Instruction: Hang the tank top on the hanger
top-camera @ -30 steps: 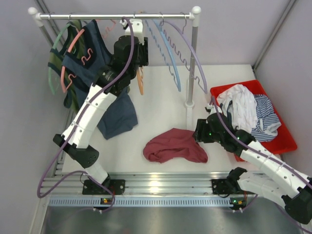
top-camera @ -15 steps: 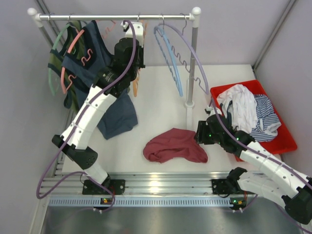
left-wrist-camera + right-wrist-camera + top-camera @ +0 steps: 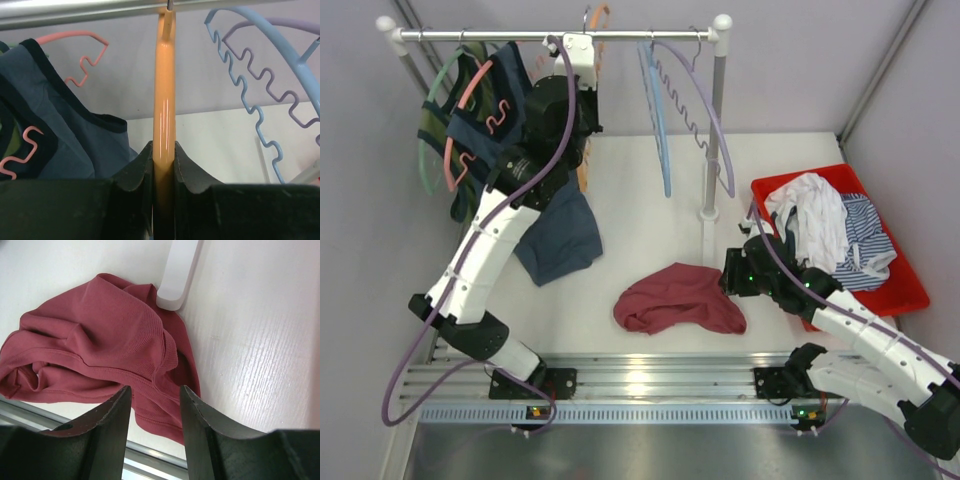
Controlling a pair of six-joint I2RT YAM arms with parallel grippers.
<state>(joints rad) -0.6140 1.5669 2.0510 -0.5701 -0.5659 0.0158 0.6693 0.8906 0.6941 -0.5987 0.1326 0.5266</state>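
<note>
Orange plastic filled the middle of my left wrist view. The hanger point(image 3: 164, 100) ran straight up between the fingers point(image 3: 136, 172) of the left gripper point(image 3: 163, 157), which were clamped tight on its stem, and its top reached the rail point(image 3: 75, 14). From the top camera I saw that arm stretched to the far edge of the bench point(image 3: 650, 200), with the claw up at the rail, just right of its middle. A pink hanger point(image 3: 70, 36) carrying a dark blue-grey top point(image 3: 65, 135) hung just to the left. A light blue hanger point(image 3: 300, 67) and a lilac hanger point(image 3: 280, 23) hung to the right, apart from the orange one.

The tank top point(image 3: 680, 298) lay crumpled on the bench close to the near edge, about midway along it and well apart from the hanger. The right gripper point(image 3: 732, 272) sat at the garment's right side. In the right wrist view its fingers point(image 3: 107, 425) stood apart with nothing held, and the maroon hem showed in the gap between them. I could not tell whether the tips touched the cloth. The white foot point(image 3: 177, 270) of the rack post stood just beyond the tank top, at its far fold.

A red bin point(image 3: 910, 295) sat at the right edge of the bench with a white garment point(image 3: 810, 215) and a blue-striped garment point(image 3: 868, 245) heaped in it.
</note>
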